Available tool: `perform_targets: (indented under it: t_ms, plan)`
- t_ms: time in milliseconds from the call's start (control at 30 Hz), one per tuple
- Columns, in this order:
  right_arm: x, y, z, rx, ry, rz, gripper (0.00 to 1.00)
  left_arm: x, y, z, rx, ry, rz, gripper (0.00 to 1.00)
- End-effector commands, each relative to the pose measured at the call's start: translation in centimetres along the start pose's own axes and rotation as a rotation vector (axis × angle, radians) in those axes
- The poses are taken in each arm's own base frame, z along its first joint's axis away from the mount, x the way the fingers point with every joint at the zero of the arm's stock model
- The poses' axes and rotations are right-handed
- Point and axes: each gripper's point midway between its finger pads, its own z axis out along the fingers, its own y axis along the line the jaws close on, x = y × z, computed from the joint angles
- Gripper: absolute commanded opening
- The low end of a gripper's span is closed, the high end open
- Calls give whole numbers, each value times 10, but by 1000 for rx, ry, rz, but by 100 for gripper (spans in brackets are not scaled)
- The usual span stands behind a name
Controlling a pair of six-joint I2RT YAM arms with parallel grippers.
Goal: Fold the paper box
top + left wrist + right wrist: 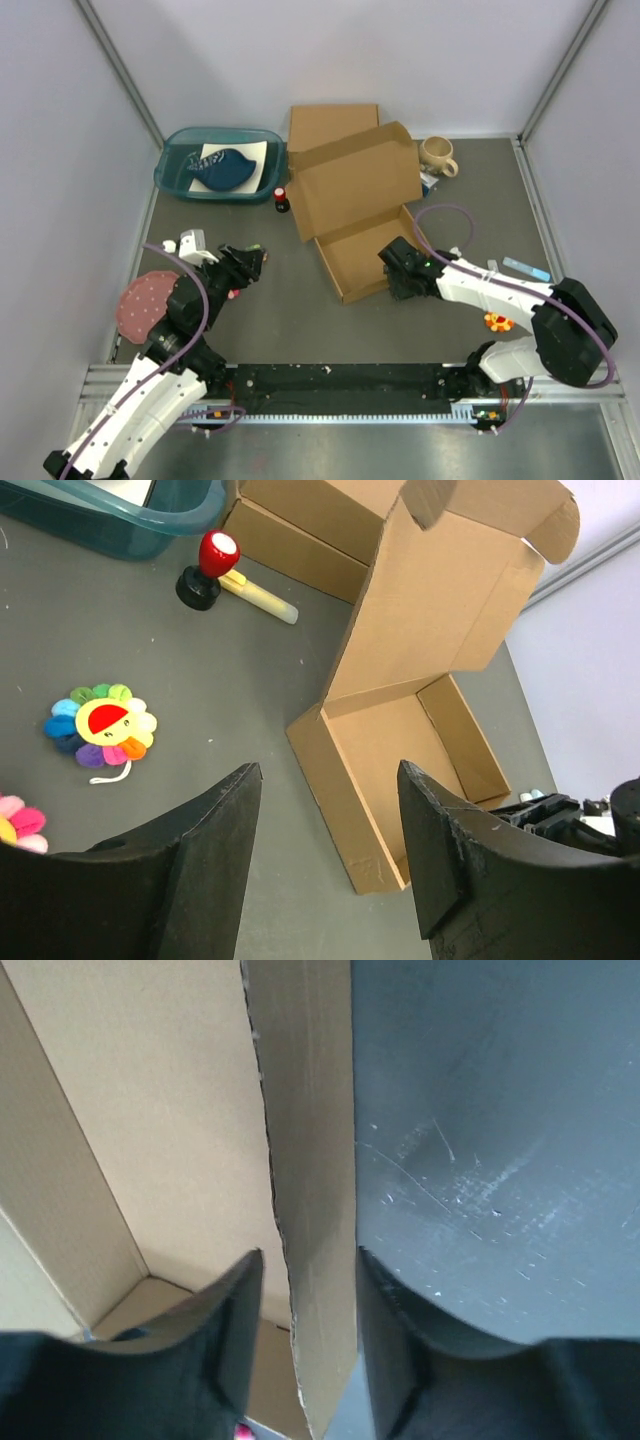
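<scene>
Closest in, the 2 black fingers of my right gripper stand parted on either side of 1 thin upright wall of the box. 1 finger is inside the tray and the other is outside it, over the grey table. The gap between them is wider than the cardboard's edge, so I am open around that wall, not pinching it. Past my fingertips the wall runs straight away from me, with the tray floor and an inner corner down to its left.

From above, this wall is at the tray's near right corner. The tray lies flat on the table, and its lid stands up from the far side, leaning back, with side flaps loose at the top.

My left gripper hangs above the table with its fingers spread wide and nothing between them. The box sits ahead of it and a little to the right, well apart from the fingers, with the open tray facing me. Ahead and to the left lies a rainbow flower toy. Farther ahead stands a red-capped stamp with a yellow pen just beside it. A flat carton lies beyond those, behind the lid. A teal bin is at the far left.
</scene>
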Motion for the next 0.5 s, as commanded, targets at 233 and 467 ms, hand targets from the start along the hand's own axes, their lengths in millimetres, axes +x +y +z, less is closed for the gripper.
perform_targets:
  t_ms: [233, 467]
  plan:
    - [-20, -12, -33, -74, -23, -86, 60, -16, -7, 7, 1, -52, 30, 63]
    - [-22, -4, -81, -174, -5, -409, 68, -25, 4, 5, -65, -82, 80, 64]
